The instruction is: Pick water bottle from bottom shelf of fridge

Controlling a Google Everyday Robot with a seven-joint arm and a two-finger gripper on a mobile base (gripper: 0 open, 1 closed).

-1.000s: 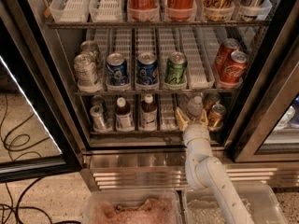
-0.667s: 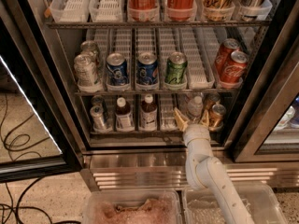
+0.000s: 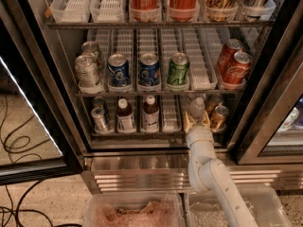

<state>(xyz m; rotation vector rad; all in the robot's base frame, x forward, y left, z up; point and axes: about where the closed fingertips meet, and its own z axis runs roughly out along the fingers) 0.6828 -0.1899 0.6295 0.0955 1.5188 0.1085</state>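
Observation:
The water bottle [image 3: 195, 107], clear with a white cap, stands at the front of the bottom shelf [image 3: 137, 134] of the fridge [image 3: 156, 162], right of centre. My gripper [image 3: 197, 120] has reached in from below on the white arm. It is open, one tan finger on each side of the bottle's lower body. Whether the fingers [image 3: 187, 122] touch the bottle I cannot tell. The bottle's base is hidden behind the gripper.
Two brown bottles [image 3: 125, 116] with white caps and a silver can [image 3: 99, 118] stand left on the same shelf, and a gold can [image 3: 218, 117] sits just right of the gripper. Cans stand in some of the racks above. Two plastic bins [image 3: 135, 212] lie on the floor below, cables at left.

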